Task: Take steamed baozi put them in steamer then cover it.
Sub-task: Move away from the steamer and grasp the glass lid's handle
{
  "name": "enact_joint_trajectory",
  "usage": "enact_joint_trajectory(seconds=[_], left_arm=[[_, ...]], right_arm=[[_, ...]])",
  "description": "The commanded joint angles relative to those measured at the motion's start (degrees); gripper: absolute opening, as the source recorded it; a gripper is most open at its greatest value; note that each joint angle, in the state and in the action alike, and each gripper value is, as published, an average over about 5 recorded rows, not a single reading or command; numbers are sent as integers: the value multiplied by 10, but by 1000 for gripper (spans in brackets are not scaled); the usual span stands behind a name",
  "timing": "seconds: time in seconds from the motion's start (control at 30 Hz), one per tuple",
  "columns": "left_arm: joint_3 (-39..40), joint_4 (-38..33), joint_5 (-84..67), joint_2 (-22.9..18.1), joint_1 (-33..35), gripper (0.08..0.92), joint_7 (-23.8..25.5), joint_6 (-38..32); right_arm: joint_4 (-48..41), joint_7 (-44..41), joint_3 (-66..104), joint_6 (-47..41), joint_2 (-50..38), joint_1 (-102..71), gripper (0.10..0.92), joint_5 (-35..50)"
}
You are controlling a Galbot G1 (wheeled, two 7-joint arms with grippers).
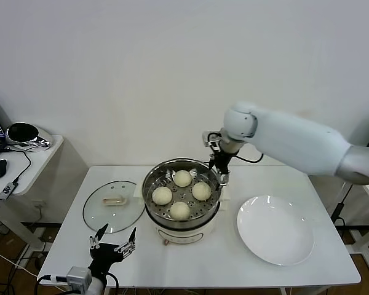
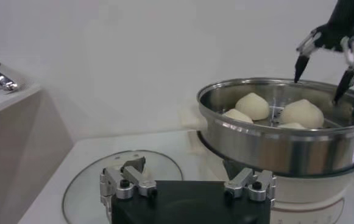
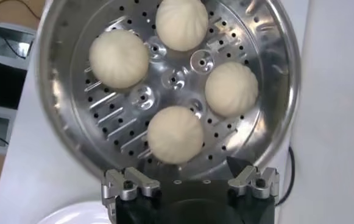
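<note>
four steamed baozi [image 1: 182, 195] sit in the steamer [image 1: 149, 192] in the head view, and the plate [image 1: 275, 230] is bare. the right gripper [image 1: 220, 174] hangs over the far rim, jaws open, holding nothing. the left wrist view shows the left gripper [image 2: 189, 184] open near the glass lid [image 2: 88, 184] on the surface [image 2: 49, 201]. the right wrist view shows all four buns inside. only covering is left.

A robotics lab: bare white table [image 1: 67, 246] (side desk [image 1: 34, 157] with cables) against blank wall
</note>
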Motion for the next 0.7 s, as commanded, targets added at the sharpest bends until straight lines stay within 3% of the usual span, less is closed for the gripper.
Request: enact_joint_trajectory(seconds=[0.03, 0.2, 0.47, 0.57, 0.7], left_arm=[[-2, 2, 3, -1, -1, 823, 5, -22], [-3, 15, -7, 3, -9, 823, -6, -60], [5, 46, -67, 10, -20, 823, -80, -98], [7, 47, -74, 14, -20, 823, -93, -97], [10, 40, -48, 20, -16, 823, -89, -99]], right_arm=[[158, 77, 67, -5, -197, -1, 823, 83], [219, 173, 188, 16, -303, -96, 823, 136], [289, 396, 426, 102, -435, -343, 823, 218], [300, 445, 637, 110, -434, -547, 823, 239], [310, 507, 889, 117, -365, -795, 823, 231]])
